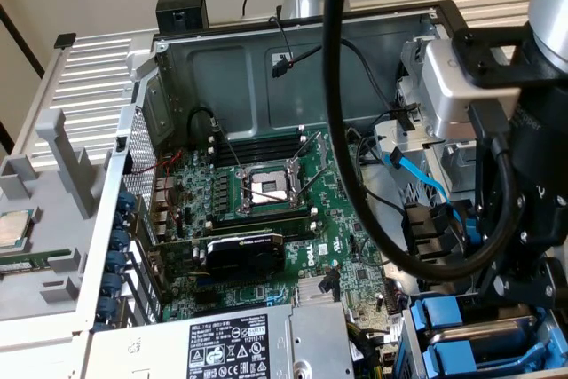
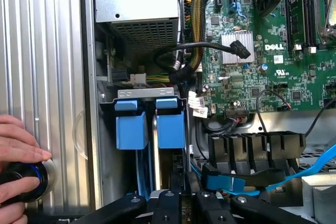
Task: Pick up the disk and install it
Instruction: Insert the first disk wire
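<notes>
Exterior view's left: loose processor chip (image 1: 13, 228) sits outside the case, not our part. Middle: motherboard (image 1: 351, 286) with CPU socket (image 1: 266, 187) open, power supply (image 1: 257, 343) along the near edge. Exterior view's right: arm (image 1: 546, 175) is down over the chassis corner where the blue carriers sit.

Wrist view: the disk (image 2: 170, 127) stands on edge in its blue carrier, inside the drive cage (image 2: 147, 94), just beside a second blue carrier (image 2: 130, 129). Claw (image 2: 180, 182) is off to the right of the disk, at its near end. The jaws are drawn in narrow and, as best I can judge, closed beside the disk, not gripping it. The tips themselves are partly hidden by the linkage.

The disk's long axis runs straight away from the claw into the slot, so slot axis and claw approach axis are parallel. Sideways offset visible. It looks mostly seated; how deep, can't tell.

A person's hand (image 2: 16, 156) rests on a round black knob (image 2: 23, 179) at the ribbed outer panel (image 2: 47, 51), well apart from the claw.
</notes>
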